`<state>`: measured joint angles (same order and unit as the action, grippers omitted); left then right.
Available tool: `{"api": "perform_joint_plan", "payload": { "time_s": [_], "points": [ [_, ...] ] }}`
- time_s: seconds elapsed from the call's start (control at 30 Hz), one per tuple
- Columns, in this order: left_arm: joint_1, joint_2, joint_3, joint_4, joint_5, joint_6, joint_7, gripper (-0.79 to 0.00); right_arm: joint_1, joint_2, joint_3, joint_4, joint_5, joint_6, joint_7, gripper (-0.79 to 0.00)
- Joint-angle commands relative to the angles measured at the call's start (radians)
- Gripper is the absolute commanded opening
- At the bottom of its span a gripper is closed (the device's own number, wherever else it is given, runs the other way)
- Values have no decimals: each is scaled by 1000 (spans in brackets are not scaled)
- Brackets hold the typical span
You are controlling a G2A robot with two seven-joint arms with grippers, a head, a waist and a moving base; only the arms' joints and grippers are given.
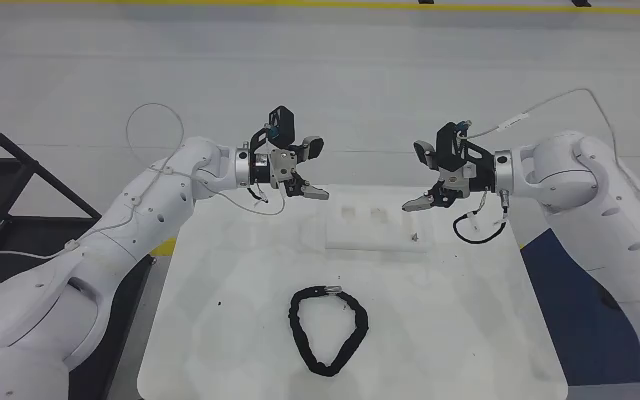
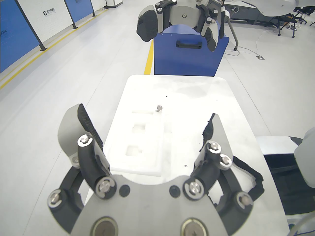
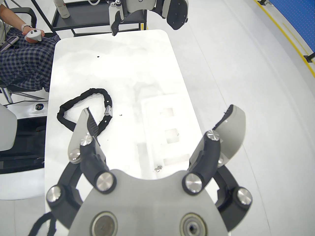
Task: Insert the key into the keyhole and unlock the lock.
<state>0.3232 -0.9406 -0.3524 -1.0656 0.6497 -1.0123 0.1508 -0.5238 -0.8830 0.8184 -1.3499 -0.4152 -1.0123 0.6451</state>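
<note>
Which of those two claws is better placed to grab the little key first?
The right claw, probably. It hangs open close to the key, at its end of the white foam tray; the left claw, also open, is off the tray's other end.

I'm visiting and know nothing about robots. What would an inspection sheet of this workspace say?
Surface: white table with rounded corners.
Job's things: black chain lock lies looped near the robot; key stands at the white foam tray's corner.
Clutter: nothing seen.
Tools: left tool and right tool open, above the table's far side, facing each other.
Cables: grey cable loops off the left arm; black cable hangs under the right wrist.
Surroundings: blue cabinet, black cart, barrier panels.
</note>
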Motion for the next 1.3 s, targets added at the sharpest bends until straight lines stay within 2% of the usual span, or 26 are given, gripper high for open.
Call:
{"api": "perform_joint_plan", "payload": {
  "time_s": [0.0, 0.53, 0.87, 0.97, 1.27],
  "points": [
    [0, 0, 0, 0, 0, 0, 0, -1, 0, 0, 0, 0, 0, 0, 0, -1],
    [0, 0, 0, 0, 0, 0, 0, 0, 0, 0, 0, 0, 0, 0, 0, -1],
    [0, 0, 0, 0, 0, 0, 0, 0, -60, -13, -35, 75, -49, 97, -31, 0],
    [0, 0, 0, 0, 0, 0, 0, 0, -66, -25, -62, 117, -57, 193, 3, 0],
    [0, 0, 0, 0, 0, 0, 0, 0, -84, -66, -113, 232, 108, 427, 93, 0]
  ]
}}
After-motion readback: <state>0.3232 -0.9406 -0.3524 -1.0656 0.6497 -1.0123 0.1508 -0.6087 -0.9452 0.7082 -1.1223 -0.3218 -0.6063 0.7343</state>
